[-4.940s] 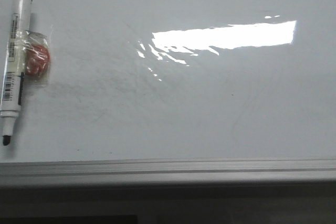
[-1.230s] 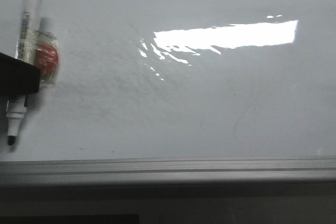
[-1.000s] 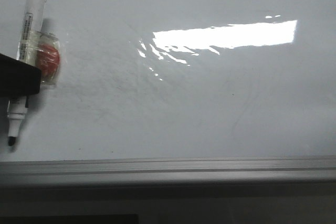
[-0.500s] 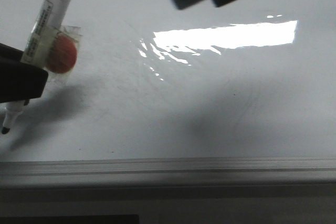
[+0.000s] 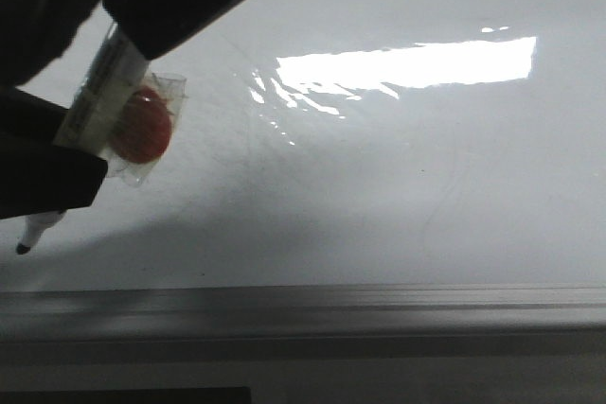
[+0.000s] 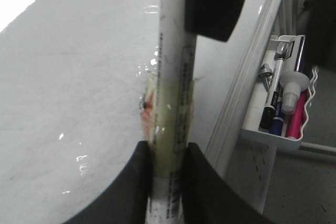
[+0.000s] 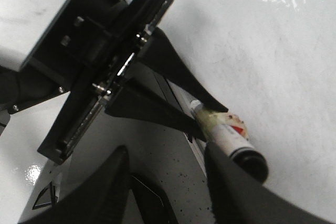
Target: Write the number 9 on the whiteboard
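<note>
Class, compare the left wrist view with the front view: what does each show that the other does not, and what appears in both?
Only the left wrist view shows a white tray of spare pens beside the whiteboard, and the left claw shut on the marker.

Only the front view shows the marker's bare black tip hanging just above the board and the large glare patch.

Both show the marker, the red object taped to it, the board, and its grey frame. No 9 is visible.

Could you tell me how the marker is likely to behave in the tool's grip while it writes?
The marker looks stiff and light. Its smooth round barrel may twist or slip in the left tool. The red lump taped to it might snag the whiteboard.
</note>
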You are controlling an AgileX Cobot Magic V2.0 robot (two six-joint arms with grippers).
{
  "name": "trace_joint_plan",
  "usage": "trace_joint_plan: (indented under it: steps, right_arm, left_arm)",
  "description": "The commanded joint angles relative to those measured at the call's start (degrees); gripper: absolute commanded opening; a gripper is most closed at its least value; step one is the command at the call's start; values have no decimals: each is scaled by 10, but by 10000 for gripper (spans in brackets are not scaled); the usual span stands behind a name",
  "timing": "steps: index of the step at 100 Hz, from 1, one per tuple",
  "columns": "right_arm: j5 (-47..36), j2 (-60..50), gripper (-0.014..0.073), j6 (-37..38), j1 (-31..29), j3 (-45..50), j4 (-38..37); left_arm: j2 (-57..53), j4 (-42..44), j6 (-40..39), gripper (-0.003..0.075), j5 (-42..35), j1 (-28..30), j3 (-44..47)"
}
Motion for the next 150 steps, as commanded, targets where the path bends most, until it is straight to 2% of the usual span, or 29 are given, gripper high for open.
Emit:
trace_joint_plan:
  steps: [1, 26, 45, 72, 92, 104, 128, 133, 140, 150]
  right_arm:
    - [-41, -7, 308, -4, -8, -21, -2]
    - [-42, -41, 299, -4, -5, -48, -27]
    - [-8, -54, 299, -4, -8, -70, -61]
    - [50, -13, 299, -4, -10, -68, -69]
    - [41, -6, 293, -4, -10, -68, -69]
    - [47, -6, 220, 0, -10, -68, -68]
    - [53, -5, -69, 0, -10, -68, -59]
    - [54, -5, -71, 0, -10, -68, -57]
    - [54, -5, -71, 0, -10, -68, -57]
    - [52, -5, -71, 0, -10, -68, -57]
  left_arm:
    - [-6, 0, -2, -20, -59, -5, -18]
    - [-6, 0, -2, -20, -51, -5, -18]
    - [-6, 0, -2, -20, -52, -5, -18]
    - [-6, 18, -2, -20, -71, -5, -18]
    - [-6, 26, -2, -20, -78, -5, -18]
    - [-6, 26, -2, -20, -78, -5, -18]
    - [-6, 26, -2, -20, -78, -5, -18]
    - [-6, 24, -2, -9, -79, -5, -18]
    - [-6, 24, -2, 36, -84, -5, -18]
    - [-6, 23, -2, 168, -84, -5, -18]
